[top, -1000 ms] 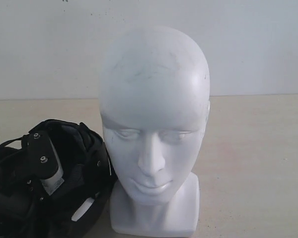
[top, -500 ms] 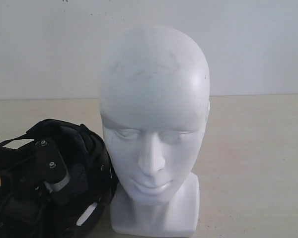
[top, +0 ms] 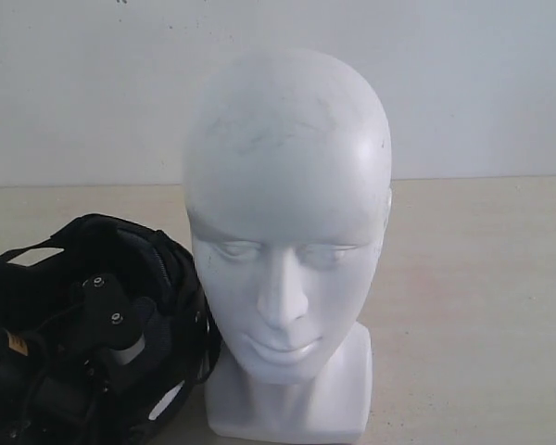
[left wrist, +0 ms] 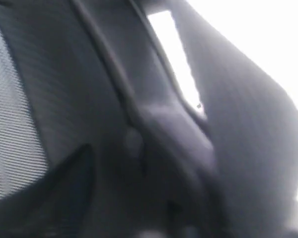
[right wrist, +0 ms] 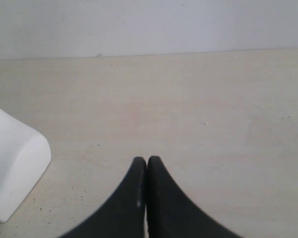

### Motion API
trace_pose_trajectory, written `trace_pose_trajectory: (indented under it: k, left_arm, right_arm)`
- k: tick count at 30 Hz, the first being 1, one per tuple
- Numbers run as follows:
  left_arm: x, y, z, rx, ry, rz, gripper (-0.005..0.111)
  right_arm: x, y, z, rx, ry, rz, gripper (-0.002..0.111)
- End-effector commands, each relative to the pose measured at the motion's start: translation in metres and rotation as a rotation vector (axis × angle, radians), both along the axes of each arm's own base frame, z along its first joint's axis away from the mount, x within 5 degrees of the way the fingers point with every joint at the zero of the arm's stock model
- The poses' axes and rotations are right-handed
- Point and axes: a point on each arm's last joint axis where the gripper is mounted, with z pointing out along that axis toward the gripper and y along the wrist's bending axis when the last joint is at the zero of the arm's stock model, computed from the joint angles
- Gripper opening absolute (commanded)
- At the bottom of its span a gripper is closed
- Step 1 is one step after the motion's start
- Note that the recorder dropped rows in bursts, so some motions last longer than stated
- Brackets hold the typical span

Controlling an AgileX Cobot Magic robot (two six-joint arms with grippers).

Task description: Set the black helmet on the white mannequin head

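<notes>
The white mannequin head (top: 287, 213) stands upright on its blocky neck base in the middle of the exterior view, facing the camera. The black helmet (top: 157, 255) lies at its lower left with its opening up, padded lining and straps showing, close against the base. My left gripper (top: 111, 320) reaches inside the helmet; one black finger (top: 107, 301) with two screws shows and the other is hidden. The left wrist view is a dark blur of helmet lining (left wrist: 89, 124). My right gripper (right wrist: 147, 161) is shut and empty, low over the table, with the mannequin base (right wrist: 15, 168) to its side.
The beige table (top: 473, 306) stretches to the right of the head. A plain white wall (top: 491, 83) rises behind the table. The helmet runs out of the exterior view at the lower left.
My left gripper has moved down and to the right inside the helmet. The helmet has shifted, its far rim standing a little higher. The head and the right gripper have not moved.
</notes>
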Motion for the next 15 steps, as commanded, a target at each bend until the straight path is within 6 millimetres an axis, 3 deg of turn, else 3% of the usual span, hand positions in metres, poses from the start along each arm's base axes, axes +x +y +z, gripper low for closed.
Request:
trace_pose_trajectory:
  k: [1, 2, 15]
  left_arm:
    - [0.0008, -0.0004, -0.0055, 0.015, -0.003, -0.023, 0.016]
    - [0.0008, -0.0003, -0.0056, 0.022, -0.012, -0.048, 0.005]
    - [-0.0042, -0.0044, 0.0008, -0.054, 0.047, 0.015, 0.004]
  right_arm:
    - [0.0000, -0.0003, 0.0012, -0.001, -0.015, -0.006, 0.000]
    - [0.0000, -0.0003, 0.0012, -0.001, -0.015, -0.006, 0.000]
    - [0.0000, -0.0003, 0.0012, -0.001, -0.015, -0.006, 0.000]
